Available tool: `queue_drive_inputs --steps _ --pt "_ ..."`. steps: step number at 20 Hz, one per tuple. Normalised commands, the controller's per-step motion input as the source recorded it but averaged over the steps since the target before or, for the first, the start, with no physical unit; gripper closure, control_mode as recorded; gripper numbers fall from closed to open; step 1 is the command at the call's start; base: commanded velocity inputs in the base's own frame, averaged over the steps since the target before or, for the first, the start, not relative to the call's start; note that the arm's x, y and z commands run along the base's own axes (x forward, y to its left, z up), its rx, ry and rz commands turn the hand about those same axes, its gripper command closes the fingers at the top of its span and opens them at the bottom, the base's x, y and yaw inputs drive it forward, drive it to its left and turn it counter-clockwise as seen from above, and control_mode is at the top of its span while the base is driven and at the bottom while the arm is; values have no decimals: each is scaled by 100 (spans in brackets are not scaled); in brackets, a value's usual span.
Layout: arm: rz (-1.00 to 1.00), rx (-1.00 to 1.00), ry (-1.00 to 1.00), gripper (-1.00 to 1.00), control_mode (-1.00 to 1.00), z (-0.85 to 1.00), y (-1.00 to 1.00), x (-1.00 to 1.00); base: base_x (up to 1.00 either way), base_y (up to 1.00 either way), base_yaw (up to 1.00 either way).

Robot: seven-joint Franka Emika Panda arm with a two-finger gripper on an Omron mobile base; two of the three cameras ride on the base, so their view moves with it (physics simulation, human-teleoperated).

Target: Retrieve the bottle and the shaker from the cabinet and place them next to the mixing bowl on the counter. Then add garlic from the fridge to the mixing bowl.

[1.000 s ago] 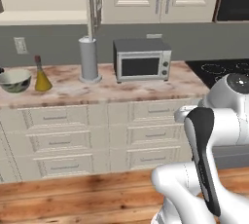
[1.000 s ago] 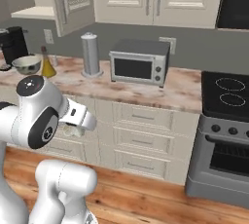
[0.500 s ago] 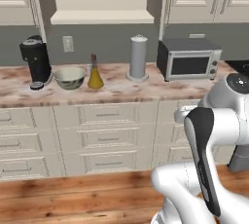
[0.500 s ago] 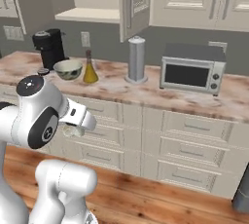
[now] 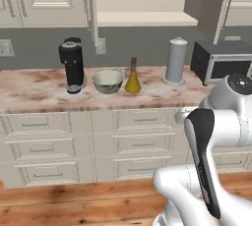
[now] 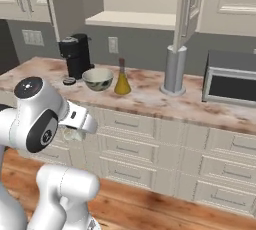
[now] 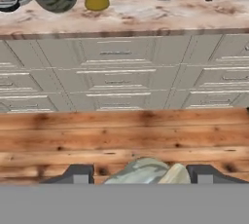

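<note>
Gripping a pale garlic bulb [image 7: 146, 172], the jaws are clamped on it high over the wooden floor [image 7: 121, 135]. On the counter [image 5: 29, 92], the mixing bowl [image 5: 108, 81] sits with the bottle [image 5: 133, 75] just right of it and a coffee machine [image 5: 73, 64] just left.

The arm [image 5: 216, 171] is glossy white, built of rounded, bulbous segments. A long dark strip with a rounded top runs down one link in the left base view. In the right base view a round joint cap [image 6: 29, 87] is dark grey with a small pale centre
</note>
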Motion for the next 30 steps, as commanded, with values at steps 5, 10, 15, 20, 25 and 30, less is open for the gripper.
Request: queue_drive_inputs --steps 5,10,15,20,25,30 --pt "0 0 0 100 100 0 0 0 85 5 0" --pt "0 0 0 100 100 0 0 0 82 4 0" --pt "0 0 0 100 100 0 0 0 63 22 0" --pt "0 0 0 100 100 0 0 0 48 32 0" --pt "0 0 0 100 100 0 0 0 41 34 1" --pt "0 0 0 100 100 0 0 0 37 36 1"
